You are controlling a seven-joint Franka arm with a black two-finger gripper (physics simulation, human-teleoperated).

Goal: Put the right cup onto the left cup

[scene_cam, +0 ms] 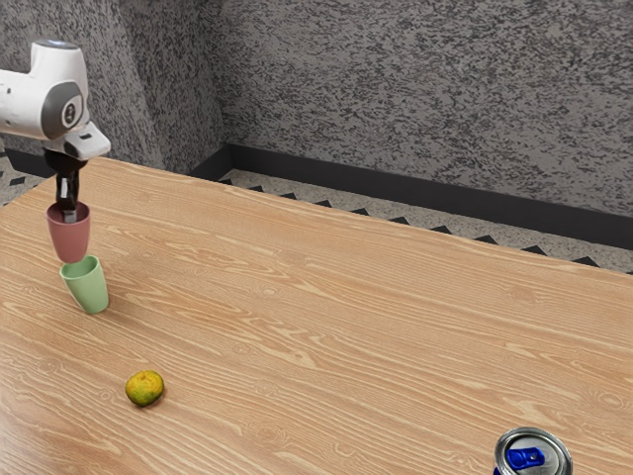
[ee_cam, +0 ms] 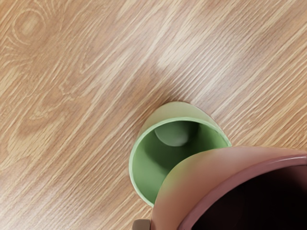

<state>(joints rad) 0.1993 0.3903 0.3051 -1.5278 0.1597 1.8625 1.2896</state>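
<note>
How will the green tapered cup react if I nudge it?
The green tapered cup would probably tip easily, since its base is narrower than its rim. It looks empty and thin-walled, so likely light. Its round side might let it roll once knocked over.

At upper left, the arm (scene_cam: 24, 105) is white with a round gray patch (scene_cam: 67, 112), and the gripper (scene_cam: 68, 212) is black.

- Rough, mottled grey walls (scene_cam: 425, 89) meeting at a corner.
- Dark baseboard (scene_cam: 396, 190) along their foot.
- Pale speckled floor (scene_cam: 371, 210) with black triangles.
- Wood-grain tabletop (scene_cam: 326, 327), light brown with wavy streaks, softly lit, with a pale sheen.
</note>
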